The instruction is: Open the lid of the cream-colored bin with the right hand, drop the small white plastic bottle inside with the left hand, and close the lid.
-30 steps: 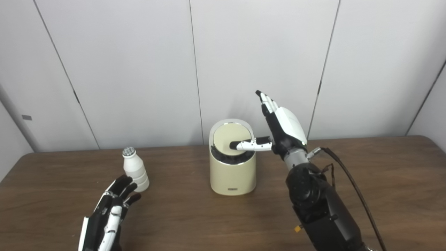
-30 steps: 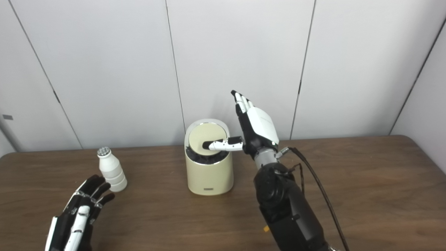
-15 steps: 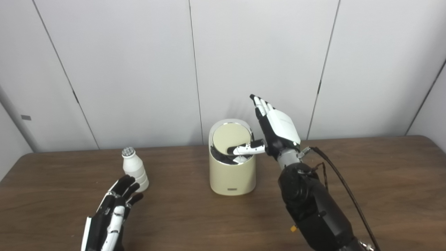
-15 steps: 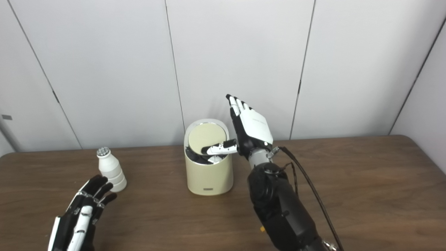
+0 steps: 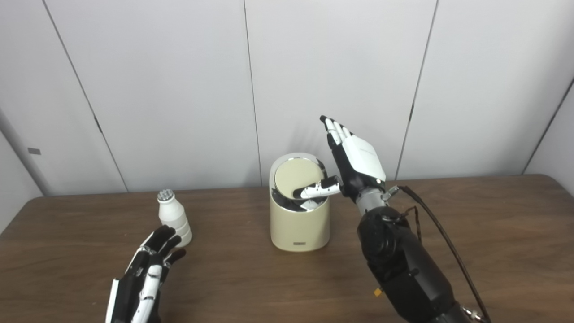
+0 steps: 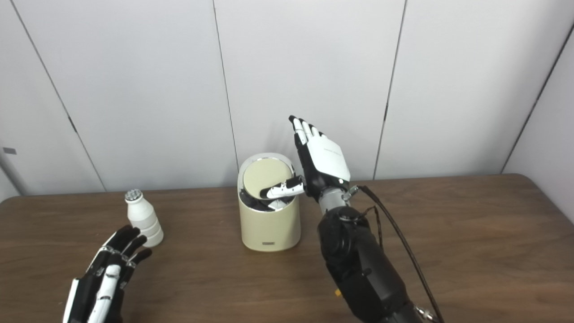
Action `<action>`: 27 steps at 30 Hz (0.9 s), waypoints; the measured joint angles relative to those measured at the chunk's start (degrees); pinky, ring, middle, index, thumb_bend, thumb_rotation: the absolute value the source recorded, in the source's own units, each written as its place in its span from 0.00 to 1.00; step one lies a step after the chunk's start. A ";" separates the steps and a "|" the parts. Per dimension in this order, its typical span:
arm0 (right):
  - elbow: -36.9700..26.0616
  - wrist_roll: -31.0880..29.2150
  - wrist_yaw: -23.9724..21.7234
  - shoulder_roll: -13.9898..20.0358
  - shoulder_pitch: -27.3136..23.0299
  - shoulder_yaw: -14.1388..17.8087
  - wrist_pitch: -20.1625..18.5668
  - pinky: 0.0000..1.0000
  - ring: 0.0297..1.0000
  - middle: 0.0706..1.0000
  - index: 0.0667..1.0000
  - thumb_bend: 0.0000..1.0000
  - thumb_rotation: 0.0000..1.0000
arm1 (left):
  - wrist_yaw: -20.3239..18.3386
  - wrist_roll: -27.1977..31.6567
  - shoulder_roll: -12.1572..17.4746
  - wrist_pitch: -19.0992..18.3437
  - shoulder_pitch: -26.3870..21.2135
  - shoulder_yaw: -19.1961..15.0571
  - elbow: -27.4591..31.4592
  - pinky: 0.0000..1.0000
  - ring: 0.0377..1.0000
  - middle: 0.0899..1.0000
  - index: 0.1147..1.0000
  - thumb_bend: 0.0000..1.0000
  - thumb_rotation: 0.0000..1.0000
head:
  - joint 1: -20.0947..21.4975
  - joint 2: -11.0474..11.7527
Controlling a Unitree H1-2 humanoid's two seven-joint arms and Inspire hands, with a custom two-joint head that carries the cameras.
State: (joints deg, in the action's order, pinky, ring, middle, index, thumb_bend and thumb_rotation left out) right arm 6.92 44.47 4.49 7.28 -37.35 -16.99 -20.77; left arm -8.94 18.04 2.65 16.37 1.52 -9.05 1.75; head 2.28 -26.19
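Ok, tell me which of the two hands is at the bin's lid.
The right hand: its thumb reaches over the bin against the raised lid. The left hand hovers low, open, near the bottle.

Cream-colored bin (image 5: pixel 299 224) mid-table, round lid (image 5: pixel 297 176) tilted open, small white bottle (image 5: pixel 173 218) upright, well left.

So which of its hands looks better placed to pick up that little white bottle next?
The left hand, probably. It hovers open low above the table just in front of the bottle, not touching it. The right hand is at the cream bin, its thumb against the tilted lid, apparently propping it open.
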 measured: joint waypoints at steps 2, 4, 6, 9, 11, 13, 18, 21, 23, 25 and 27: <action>-0.10 0.00 0.18 0.00 0.00 -0.04 0.62 1.00 1.00 1.00 1.00 0.94 0.20 | -0.01 0.00 0.00 0.00 -0.01 0.00 0.00 0.78 0.84 0.85 0.82 0.23 0.47 | -0.09 0.00; -0.17 0.00 0.21 0.00 0.00 -0.05 0.80 1.00 1.00 1.00 1.00 0.93 0.18 | -0.01 0.00 0.00 0.00 -0.01 0.00 0.00 0.78 0.84 0.85 0.81 0.23 0.47 | -0.09 0.00; -0.34 0.00 0.25 0.00 0.00 -0.07 0.93 1.00 1.00 1.00 1.00 0.92 0.15 | -0.01 0.00 0.00 0.00 -0.01 0.00 0.00 0.78 0.84 0.85 0.82 0.24 0.48 | 0.00 0.00; -0.49 0.14 0.37 -0.01 0.00 -0.20 0.97 1.00 1.00 1.00 1.00 0.93 0.13 | -0.02 0.00 0.00 0.00 -0.01 0.00 0.00 0.78 0.84 0.85 0.81 0.25 0.48 | 0.00 0.00; -0.69 0.14 0.41 -0.03 0.00 -0.29 1.01 0.99 1.00 1.00 1.00 0.93 0.11 | -0.03 0.00 0.00 0.00 -0.02 0.01 0.00 0.78 0.84 0.85 0.82 0.25 0.48 | 0.00 0.00; -0.76 0.14 0.47 -0.05 0.00 -0.32 1.07 0.98 1.00 1.00 1.00 0.93 0.11 | -0.03 0.00 0.00 0.00 -0.03 0.01 -0.01 0.78 0.84 0.85 0.82 0.25 0.48 | 0.00 0.09; -0.76 0.13 0.48 -0.04 0.01 -0.25 1.05 0.98 1.00 1.00 1.00 0.93 0.14 | -0.03 0.00 0.00 0.00 -0.03 0.00 -0.01 0.77 0.84 0.84 0.81 0.25 0.47 | 0.00 0.18; -0.76 0.13 0.49 -0.04 0.02 -0.19 1.06 0.98 1.00 1.00 1.00 0.93 0.16 | -0.03 0.00 0.00 0.00 -0.03 0.00 -0.01 0.78 0.84 0.85 0.82 0.25 0.47 | -0.09 0.18; -0.77 -0.11 0.46 -0.09 0.07 0.17 1.04 1.00 1.00 1.00 1.00 0.91 0.27 | -0.03 0.00 0.00 0.00 -0.03 0.01 0.00 0.78 0.84 0.85 0.82 0.24 0.47 | -0.09 0.18; -0.78 -0.54 0.33 -0.16 0.21 0.93 0.80 1.00 1.00 1.00 1.00 0.90 0.34 | -0.03 0.00 0.00 0.00 -0.03 0.00 0.00 0.78 0.84 0.85 0.81 0.24 0.47 | 0.00 0.26; -0.79 -1.44 -0.01 -0.17 0.55 1.91 0.69 1.00 1.00 1.00 1.00 0.88 0.50 | -0.03 0.00 0.00 0.00 -0.01 0.00 0.00 0.78 0.84 0.85 0.82 0.24 0.47 | 0.00 0.26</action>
State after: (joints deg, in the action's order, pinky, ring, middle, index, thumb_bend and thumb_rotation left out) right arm 6.13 43.03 4.48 7.11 -36.80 -15.09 -20.08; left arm -8.97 18.04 2.65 16.37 1.51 -9.05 1.75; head 2.29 -25.93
